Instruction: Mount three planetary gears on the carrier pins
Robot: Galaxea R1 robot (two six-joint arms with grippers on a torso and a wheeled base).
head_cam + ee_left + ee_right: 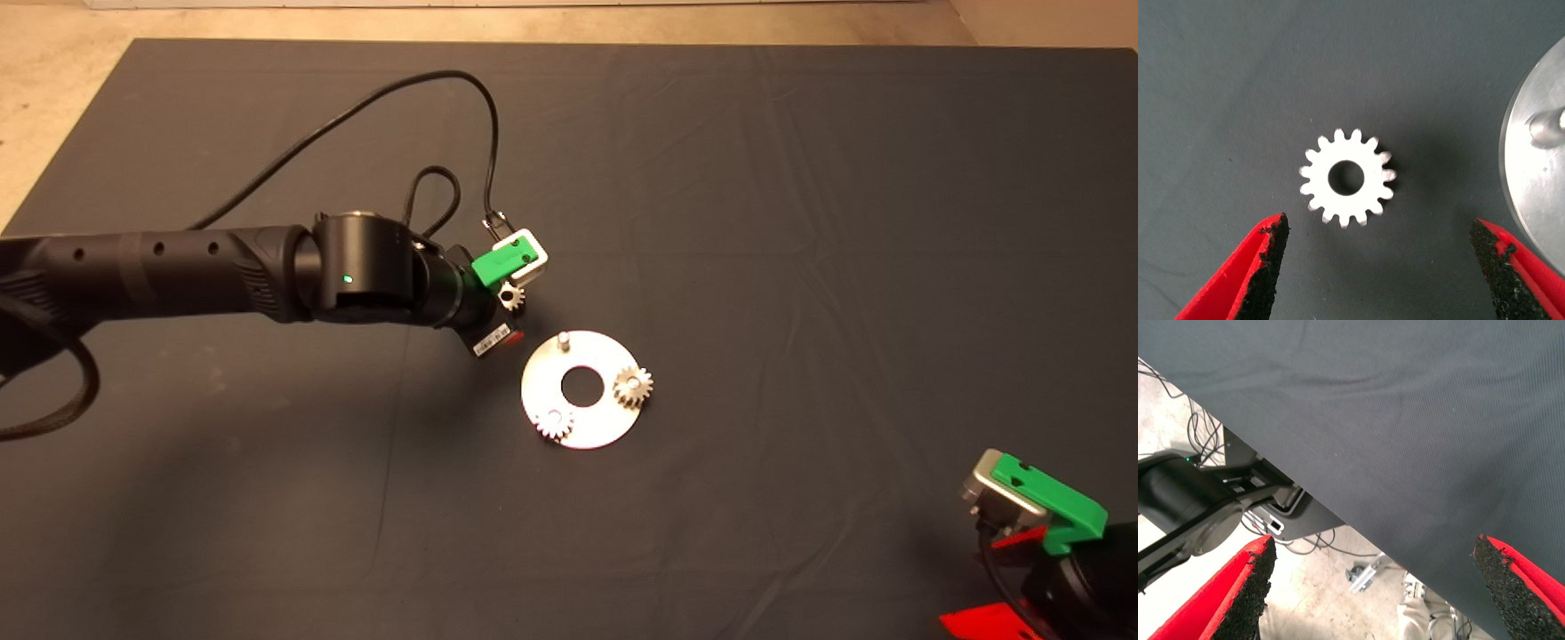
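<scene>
Left gripper [1375,267] agape over unmarked third gear [1347,177] beside disc [1538,200]

The head view looks down from above onto the whole mat [800,178]. The left wrist view faces straight down, close over the loose gear [1347,177] and the disc [1538,187] edge, both shared with the head view. The right wrist view faces the mat's edge and the floor [1318,600] beyond.

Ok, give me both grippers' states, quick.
Left gripper: open, holding nothing, its fingers on either side of the loose gear on the mat beside the disc.
Right gripper: open, holding nothing, parked at the mat's lower right edge.
</scene>
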